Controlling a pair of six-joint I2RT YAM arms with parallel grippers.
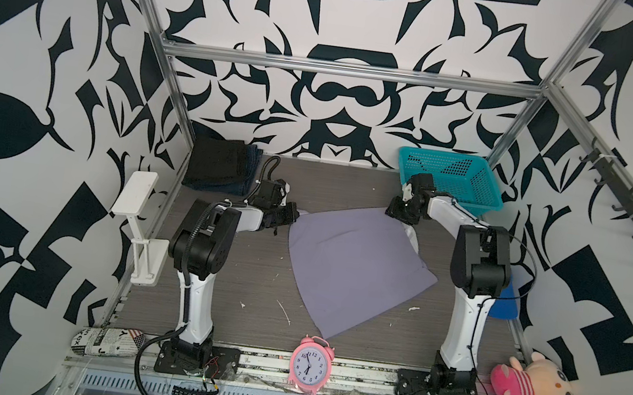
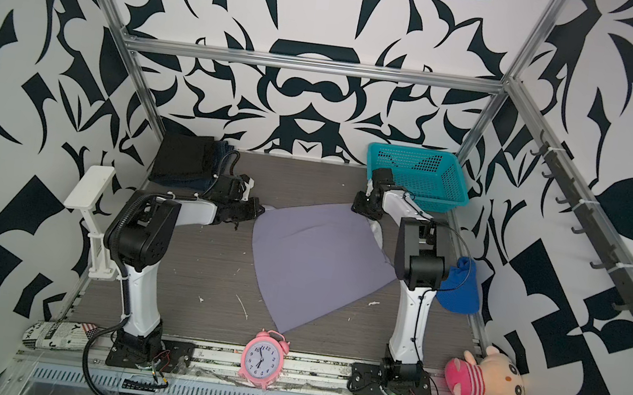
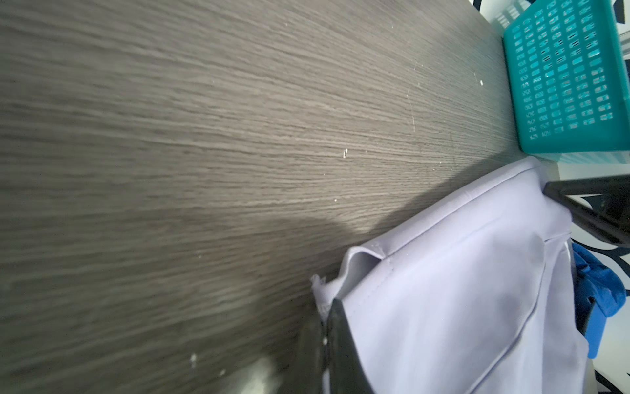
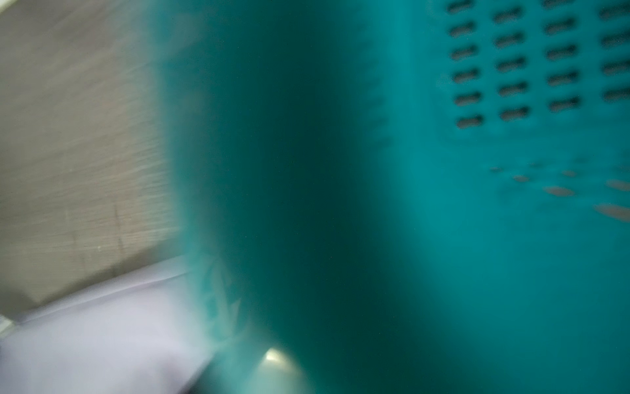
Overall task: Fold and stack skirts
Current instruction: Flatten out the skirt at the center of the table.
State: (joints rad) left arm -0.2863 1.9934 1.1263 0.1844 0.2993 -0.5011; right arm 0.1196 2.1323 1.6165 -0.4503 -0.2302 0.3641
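My left tool (image 1: pixel 294 214) is clamped on the 10 o'clock corner of the plain light lavender cloth skirt (image 1: pixel 355 266), which lies flat mid-tabletop (image 1: pixel 246 272). I cannot tell whether my right tool (image 1: pixel 400 213), at the skirt's 1 o'clock corner, grips. If it misses, lifting would skew the fold, and the teal plastic basket (image 1: pixel 450 178) crowds it.

Left end effector (image 1: pixel 294 214) clamped; right end effector (image 1: pixel 399 213) low.

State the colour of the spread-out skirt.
Plain light lavender; the skirt shows best in a top view.
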